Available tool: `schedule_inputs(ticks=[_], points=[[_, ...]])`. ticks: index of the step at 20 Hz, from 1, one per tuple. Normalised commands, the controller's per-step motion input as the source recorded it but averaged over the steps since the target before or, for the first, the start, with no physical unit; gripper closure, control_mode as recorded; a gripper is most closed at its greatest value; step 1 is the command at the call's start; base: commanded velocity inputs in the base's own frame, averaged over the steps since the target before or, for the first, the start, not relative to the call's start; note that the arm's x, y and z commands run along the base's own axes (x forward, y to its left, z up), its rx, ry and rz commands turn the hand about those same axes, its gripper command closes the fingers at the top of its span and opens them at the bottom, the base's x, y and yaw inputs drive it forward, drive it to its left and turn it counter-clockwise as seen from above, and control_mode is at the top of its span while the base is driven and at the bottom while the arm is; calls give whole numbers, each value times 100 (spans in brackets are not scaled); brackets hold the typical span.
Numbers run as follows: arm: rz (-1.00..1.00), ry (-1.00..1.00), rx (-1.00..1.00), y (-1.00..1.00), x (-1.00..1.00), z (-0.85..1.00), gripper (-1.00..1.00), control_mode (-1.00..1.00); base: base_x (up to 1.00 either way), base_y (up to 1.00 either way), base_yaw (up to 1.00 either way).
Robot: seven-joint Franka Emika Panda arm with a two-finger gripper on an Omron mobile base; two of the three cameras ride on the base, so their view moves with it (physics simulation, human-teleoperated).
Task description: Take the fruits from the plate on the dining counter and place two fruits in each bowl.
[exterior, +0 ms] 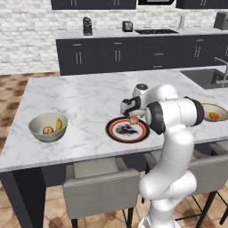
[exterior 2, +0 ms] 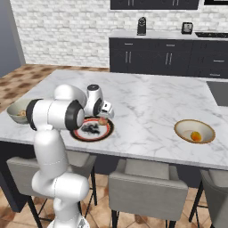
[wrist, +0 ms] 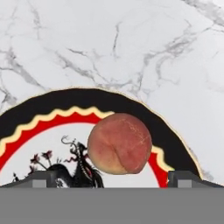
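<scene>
The tan-pink peach (wrist: pixel 119 143) lies on the black-and-red rim of the plate (wrist: pixel 57 105), on the side toward the counter's middle. My gripper (wrist: pixel 113 177) is open just above it, one fingertip on each side and neither touching the fruit. In the left base view the gripper (exterior: pixel 132 114) hangs over the peach (exterior: pixel 133 120) on the plate (exterior: pixel 116 132). The grey-green bowl (exterior: pixel 40 122) holds the apple (exterior: pixel 47 130) and the banana (exterior: pixel 59 124). The tan bowl (exterior 2: pixel 181 128) holds the orange (exterior 2: pixel 195 136). All stand on the marble dining counter (exterior: pixel 84 100).
Grey stools (exterior: pixel 101 187) stand tucked along the counter's near edge. A sink (exterior: pixel 208 76) with a tap is set in the far right of the counter. Behind it runs a dark cabinet counter (exterior: pixel 133 51) with small appliances.
</scene>
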Motion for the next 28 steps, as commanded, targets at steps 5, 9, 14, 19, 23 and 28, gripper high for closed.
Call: schedule_inputs(ticks=[5, 9, 14, 19, 23, 28], points=[[0, 0, 0, 0, 19, -23, -100, -100, 0, 0, 0], [0, 3, 0, 0, 1, -11, -100, -100, 0, 0, 0], [0, 2, 0, 0, 3, -12, -100, -100, 0, 0, 0], [0, 3, 0, 0, 11, -10, -100, -100, 0, 0, 0], [0, 2, 0, 0, 14, -10, -100, -100, 0, 0, 0], [0, 5, 0, 0, 1, -7, -100, -100, 0, 0, 0]])
